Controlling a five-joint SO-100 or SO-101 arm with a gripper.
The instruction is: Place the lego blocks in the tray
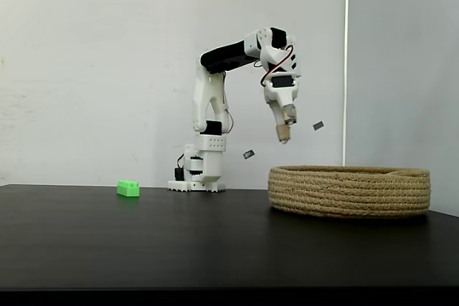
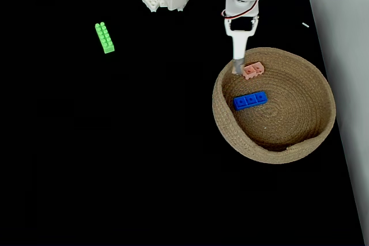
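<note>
Coiled rope tray [image 2: 277,145] holds studded blue brick [image 2: 250,100]

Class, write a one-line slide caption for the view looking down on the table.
Gripper over the rope tray holding pink and blue bricks; green brick outside.

No words to read here

I can't find any letters, numbers, labels or signs on my arm, on the bricks, on the basket or on the wall in both fixed views. Two tiny dark tags on the wall are too small to read.
</note>
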